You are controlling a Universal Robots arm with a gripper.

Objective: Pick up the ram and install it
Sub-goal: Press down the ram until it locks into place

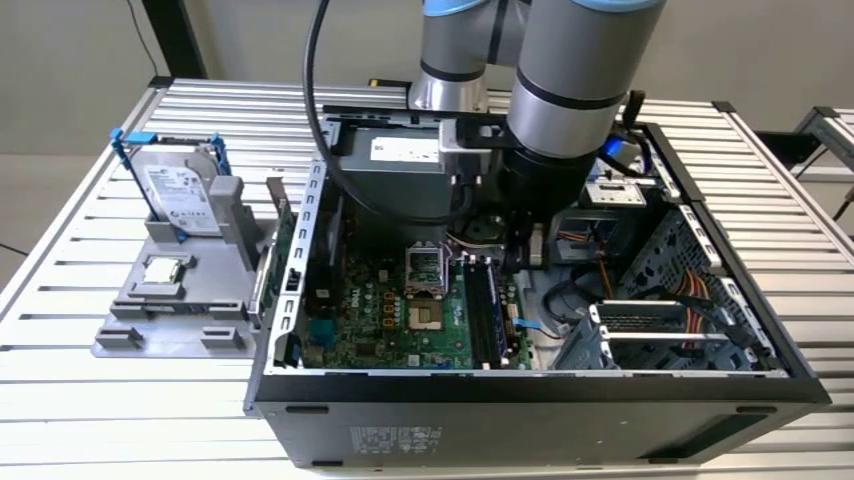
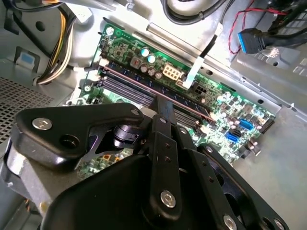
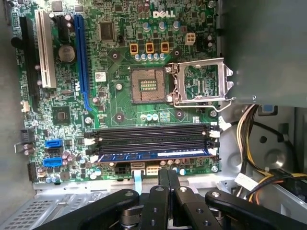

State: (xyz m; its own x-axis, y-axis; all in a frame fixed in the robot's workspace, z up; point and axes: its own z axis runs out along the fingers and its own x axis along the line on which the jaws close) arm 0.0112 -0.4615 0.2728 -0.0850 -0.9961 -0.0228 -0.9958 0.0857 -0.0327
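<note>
We note the computer case (image 1: 534, 390) lying open on the worktop (image 1: 80, 420), so its board (image 3: 124, 100) faces up. The ram (image 3: 153, 155) sits in the outermost slot, apparently seated. The pincer (image 3: 168, 179), fingers pressed together and empty, hovers just above it.

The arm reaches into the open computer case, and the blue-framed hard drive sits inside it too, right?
Not quite: the exterior view shows the hard drive standing outside the case, in the grey holder at the exterior view's left.
</note>
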